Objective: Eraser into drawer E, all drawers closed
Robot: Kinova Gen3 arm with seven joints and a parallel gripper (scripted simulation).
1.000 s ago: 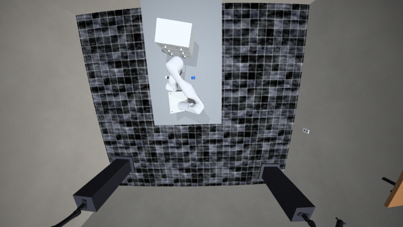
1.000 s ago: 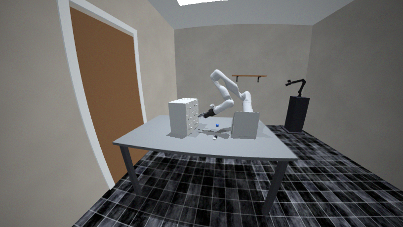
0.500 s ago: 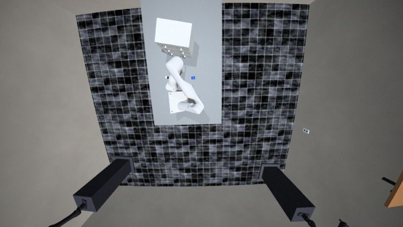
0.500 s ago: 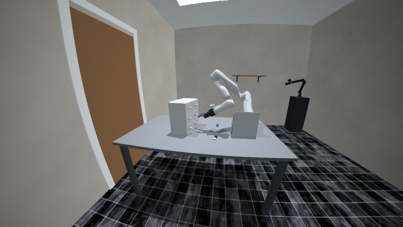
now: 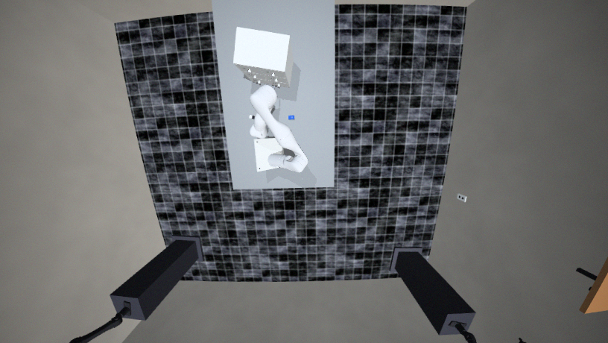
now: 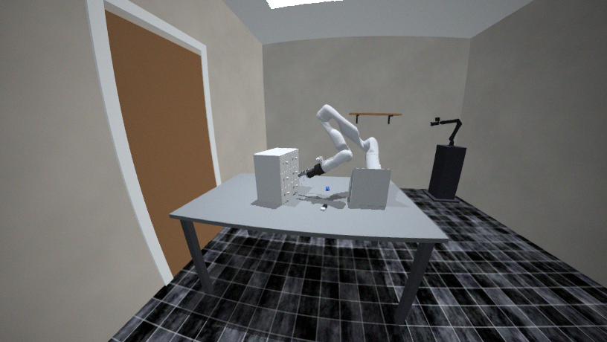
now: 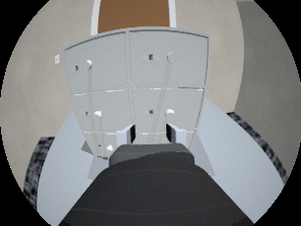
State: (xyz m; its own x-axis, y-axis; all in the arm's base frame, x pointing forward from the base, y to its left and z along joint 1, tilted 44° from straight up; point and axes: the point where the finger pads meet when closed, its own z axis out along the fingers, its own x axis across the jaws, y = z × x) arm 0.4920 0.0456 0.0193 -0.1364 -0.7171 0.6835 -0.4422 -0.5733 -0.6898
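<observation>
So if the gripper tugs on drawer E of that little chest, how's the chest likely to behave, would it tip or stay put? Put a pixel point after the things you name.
The chest (image 5: 261, 48) (image 6: 268, 178) (image 7: 105, 76) might rock forward, as drawer E (image 7: 148, 74) sits in its top visible row. Its broad, flat-sided shape should resist a gentle pull, though.

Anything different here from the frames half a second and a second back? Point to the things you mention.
Only the black arms in the background moved: the white arm (image 5: 272, 120) (image 6: 346, 127), the chest (image 5: 261, 48) (image 6: 268, 178) (image 7: 105, 76), and the blue item (image 5: 290, 117) (image 6: 327, 188) lie as before; nothing was grasped or released.
</observation>
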